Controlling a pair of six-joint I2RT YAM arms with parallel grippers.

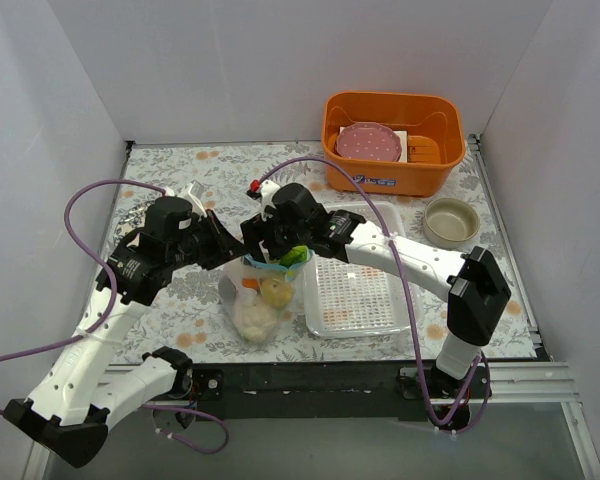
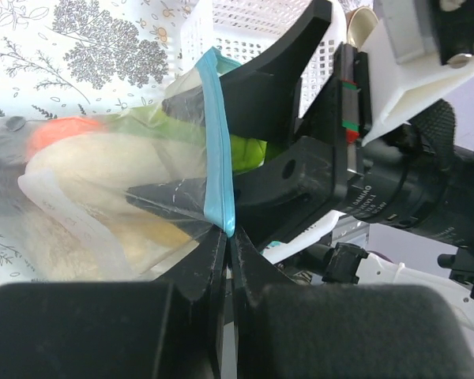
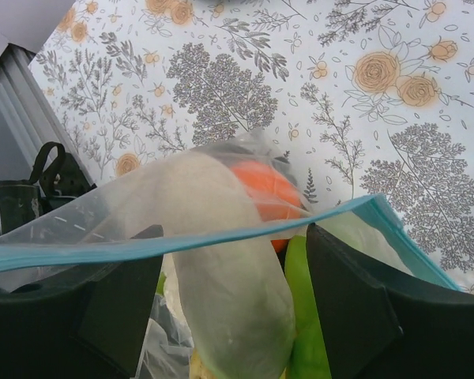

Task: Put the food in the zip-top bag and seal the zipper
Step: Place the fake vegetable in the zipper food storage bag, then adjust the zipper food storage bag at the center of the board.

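Clear bag (image 1: 242,300) is stood at centre, long axis 6 to 12, mouth pointed to 12 o'clock, food (image 1: 273,292) packed inside. Right gripper (image 3: 235,237), spread wide with nothing gripped, is straddled over the mouth from 2 o'clock. Left gripper (image 2: 226,239) is clamped on the zipper (image 2: 217,142) at its 9 o'clock end; it is run 9 to 3, unsealed.

I'm seeing a light blue zipper (image 2: 219,158) running along the clear bag (image 1: 260,300). Inside, an orange (image 3: 261,189) is glowing orange, a radish (image 3: 221,260) is showing white and a pepper (image 3: 300,316) bright green. The table (image 1: 220,165) is wearing a grey-and-orange floral print. At the upper right of the overhead frame, an orange bin (image 1: 430,178) is holding a pink dotted plate (image 1: 369,142). The tray (image 1: 355,290) is looking white, the cables (image 1: 68,222) purple.
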